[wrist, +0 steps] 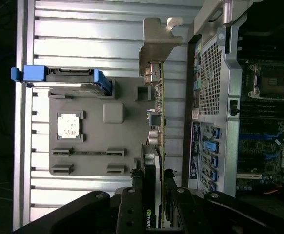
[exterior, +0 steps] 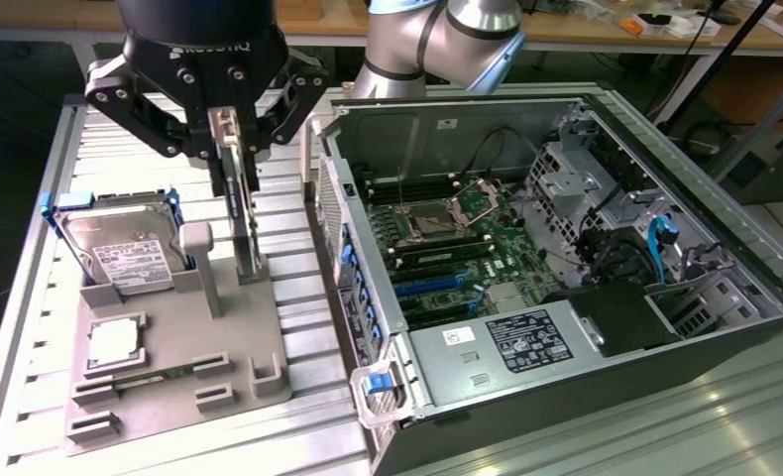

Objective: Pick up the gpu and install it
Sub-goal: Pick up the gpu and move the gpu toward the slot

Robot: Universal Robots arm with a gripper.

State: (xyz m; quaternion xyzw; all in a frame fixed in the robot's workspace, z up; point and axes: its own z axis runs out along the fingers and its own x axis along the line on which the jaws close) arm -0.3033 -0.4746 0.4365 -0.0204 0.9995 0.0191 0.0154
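Exterior view: gripper (exterior: 233, 149) was clamped on the upper edge of the gpu (exterior: 245, 233). Card stood upright and edge-on over the gray fixture (exterior: 233, 367), between the hard drive (exterior: 127, 248) and the open computer case (exterior: 550, 258). Couldn't tell if its lower end touched the fixture.

The gripper (wrist: 152, 178) is clamping the gpu (wrist: 155, 124) edge-on between its fingers (wrist: 131, 204). The card is hanging at the edge of the grey fixture (wrist: 127, 131) that faces the open computer case (wrist: 211, 68) (its silver bracket (wrist: 157, 44) is pointing away from the gripper). On the grey fixture a processor (wrist: 69, 125) is sitting in its recess, and a hard drive (wrist: 59, 78) in a blue caddy is standing at the fixture's end.
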